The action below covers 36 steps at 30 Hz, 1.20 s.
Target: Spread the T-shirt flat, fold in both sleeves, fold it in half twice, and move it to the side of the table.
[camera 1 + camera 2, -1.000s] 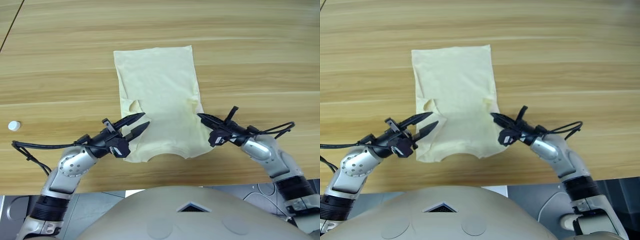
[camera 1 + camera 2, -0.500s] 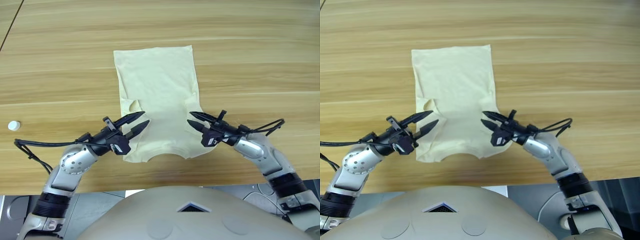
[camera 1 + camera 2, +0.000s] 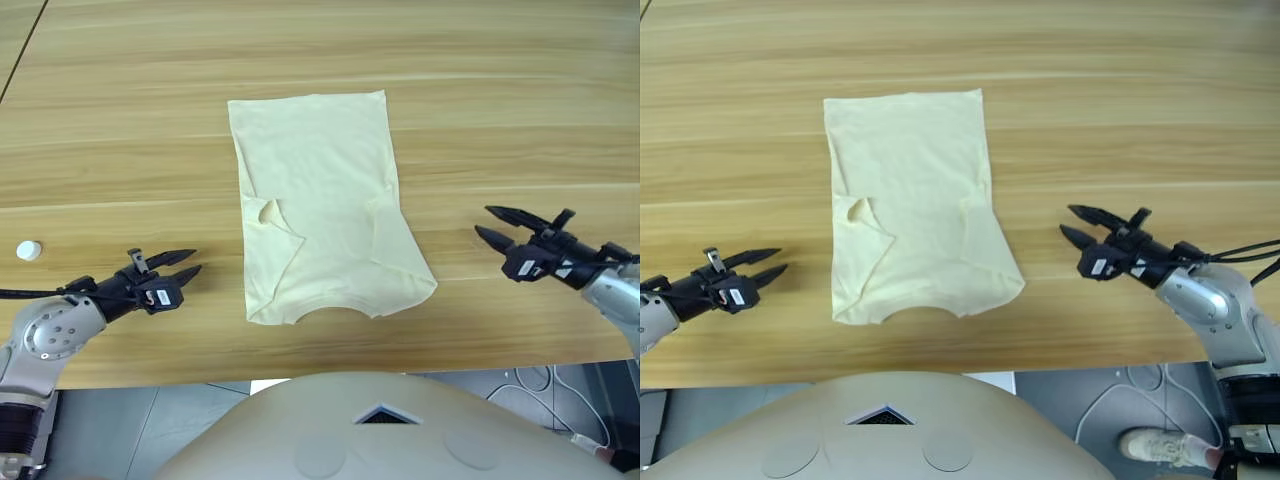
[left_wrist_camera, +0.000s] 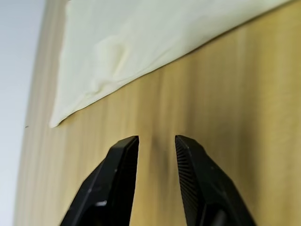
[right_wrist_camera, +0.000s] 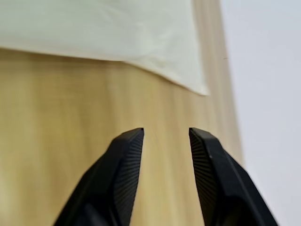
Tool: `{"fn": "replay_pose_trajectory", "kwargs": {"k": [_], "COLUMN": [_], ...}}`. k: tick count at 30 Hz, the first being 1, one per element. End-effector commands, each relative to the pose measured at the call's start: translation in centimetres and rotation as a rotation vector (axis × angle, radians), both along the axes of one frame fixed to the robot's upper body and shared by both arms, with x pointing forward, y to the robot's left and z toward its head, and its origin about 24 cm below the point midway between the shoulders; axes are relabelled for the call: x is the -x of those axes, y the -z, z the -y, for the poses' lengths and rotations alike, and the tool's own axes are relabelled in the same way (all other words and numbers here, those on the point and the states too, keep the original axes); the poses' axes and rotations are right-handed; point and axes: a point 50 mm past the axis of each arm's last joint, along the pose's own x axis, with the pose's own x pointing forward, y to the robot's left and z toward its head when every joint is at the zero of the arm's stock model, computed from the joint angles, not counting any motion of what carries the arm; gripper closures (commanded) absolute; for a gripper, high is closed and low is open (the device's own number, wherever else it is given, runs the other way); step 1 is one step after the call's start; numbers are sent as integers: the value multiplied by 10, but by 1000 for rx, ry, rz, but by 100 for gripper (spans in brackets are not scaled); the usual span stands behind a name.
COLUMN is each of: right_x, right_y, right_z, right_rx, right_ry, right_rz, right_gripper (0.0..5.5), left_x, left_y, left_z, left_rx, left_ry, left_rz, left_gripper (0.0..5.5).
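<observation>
Fingers parted and empty on left gripper (image 3: 192, 261) and right gripper (image 3: 483, 220), each well apart from the cloth | T-shirt (image 3: 320, 200) flat in middle of bench (image 3: 520, 110), both sleeves folded in | step: first half-fold, not yet begun — next move likely calls for pinching both near corners at once.

Illumination is bright, even and diffuse, coming from overhead. The counter (image 3: 500, 120) shows a mild sheen with no hard glare. The T-shirt (image 3: 320, 200) carries soft, shallow shadows along its folded sleeves and lower edge. A faint dark shadow lies on the counter just ahead of the left claw (image 4: 156, 138).
</observation>
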Motion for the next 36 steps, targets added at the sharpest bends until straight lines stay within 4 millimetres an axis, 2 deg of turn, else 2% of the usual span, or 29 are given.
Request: {"fn": "replay_pose_trajectory", "kwargs": {"k": [1,3,5,11,17,27,36], "right_x": [20,24,26,24,22,33,19], "right_y": [18,19,21,21,20,27,35], "right_z": [1,-2,-3,-3,-6,-24,-37], "right_rx": [80,76,69,61,47,-7,-6], "right_ry": [-34,-45,-46,-49,-63,-187,-263], "right_rz": [-150,-154,-154,-143,-127,-193,-185], "right_gripper": [374,374,374,374,374,369,369], "left_x": [10,20,21,23,22,23,22], "left_y": [7,9,12,17,19,22,20], "left_z": [34,53,60,67,66,60,67], "left_rx": [26,57,68,84,80,92,144], "left_ry": [197,301,333,361,352,308,303], "left_rz": [-83,-140,-161,-195,-193,-198,-167], "left_gripper": [404,404,404,404,404,549,550]}}
